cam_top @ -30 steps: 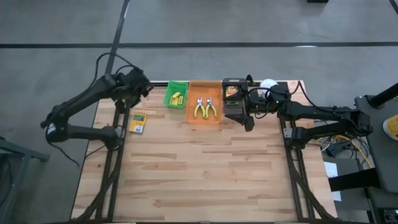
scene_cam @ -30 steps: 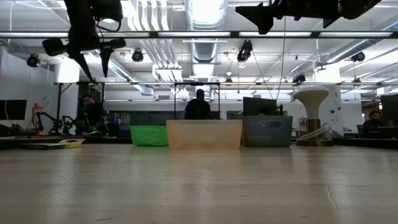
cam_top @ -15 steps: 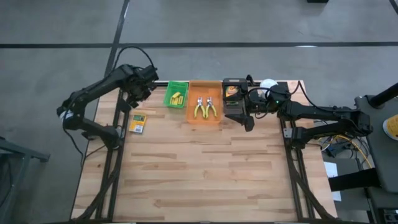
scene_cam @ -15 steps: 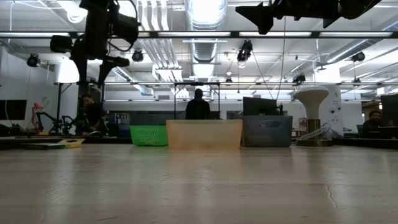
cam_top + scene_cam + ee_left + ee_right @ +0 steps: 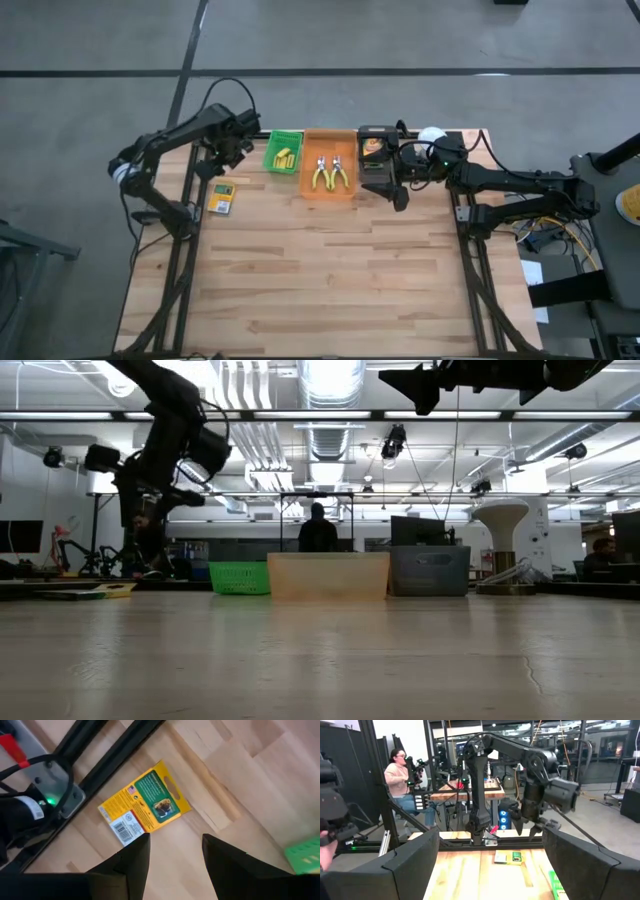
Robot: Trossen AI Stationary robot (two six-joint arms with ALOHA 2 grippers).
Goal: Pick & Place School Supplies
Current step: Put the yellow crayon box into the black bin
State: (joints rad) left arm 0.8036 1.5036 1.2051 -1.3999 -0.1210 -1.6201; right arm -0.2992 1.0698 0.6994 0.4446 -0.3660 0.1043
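Left gripper [image 5: 222, 160]: raised above the table's far left corner, over the crayon box; fingers [image 5: 134, 857] are parted to a moderate gap and nothing is held between them.
Right gripper [image 5: 398, 196]: held above the table by the black tray, at the far right; fingers [image 5: 415, 862] are spread wide and nothing is held.
Crayon box [image 5: 221, 198]: laid flat on the table [image 5: 330, 270] at its far left, apart from the trays; seen in the left wrist view just beyond the fingertips, back side up with a barcode.
Green tray [image 5: 283, 151]: set on the far edge; short yellow blocks [image 5: 285, 156] are held in it.
Orange tray [image 5: 328, 163]: placed between the green and black trays; two pliers [image 5: 329, 174] are laid side by side in it.
Black tray [image 5: 375, 158]: a yellow-orange item [image 5: 372, 148] is seen inside; what it is cannot be told.
White object [image 5: 431, 134]: seen at the far right corner.
Background: a seated person [image 5: 402, 777] is seen at another table.
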